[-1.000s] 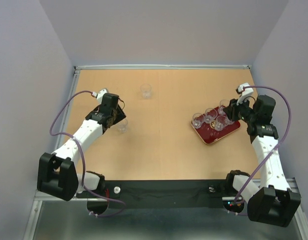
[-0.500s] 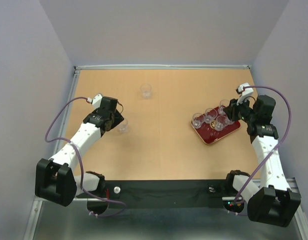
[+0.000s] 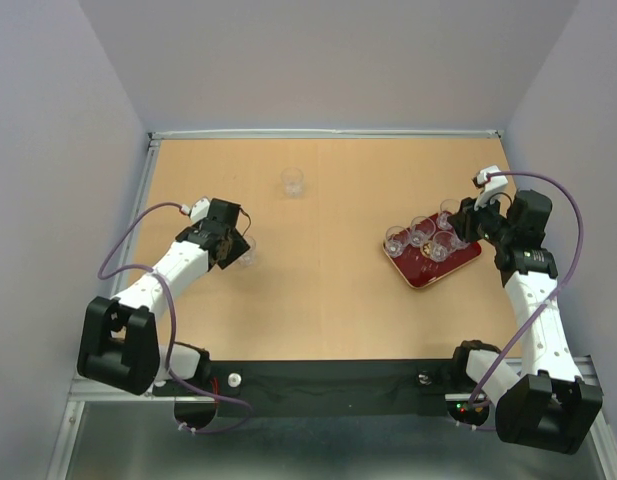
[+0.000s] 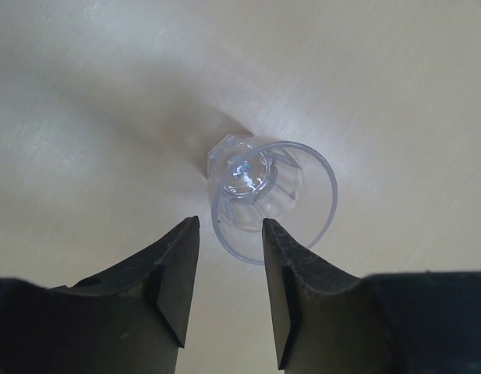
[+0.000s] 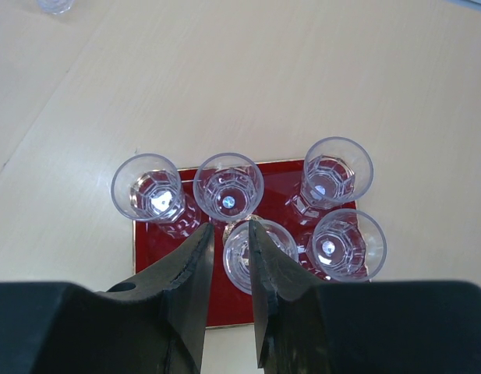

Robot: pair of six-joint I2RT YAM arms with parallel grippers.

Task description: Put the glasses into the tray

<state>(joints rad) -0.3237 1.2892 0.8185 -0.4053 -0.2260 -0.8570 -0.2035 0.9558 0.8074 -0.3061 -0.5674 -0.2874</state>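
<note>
Hovering above one upright glass (image 4: 271,191) at the left, the left gripper (image 4: 230,222) has its fingers spread and grips nothing. On the right gripper (image 5: 231,226) the fingers stand narrowly parted well above the glasses on the tray (image 5: 275,175); they hold nothing. We judge the glasses light, rigid, slick and brittle: clasp the wall gently, under the rim.
</note>
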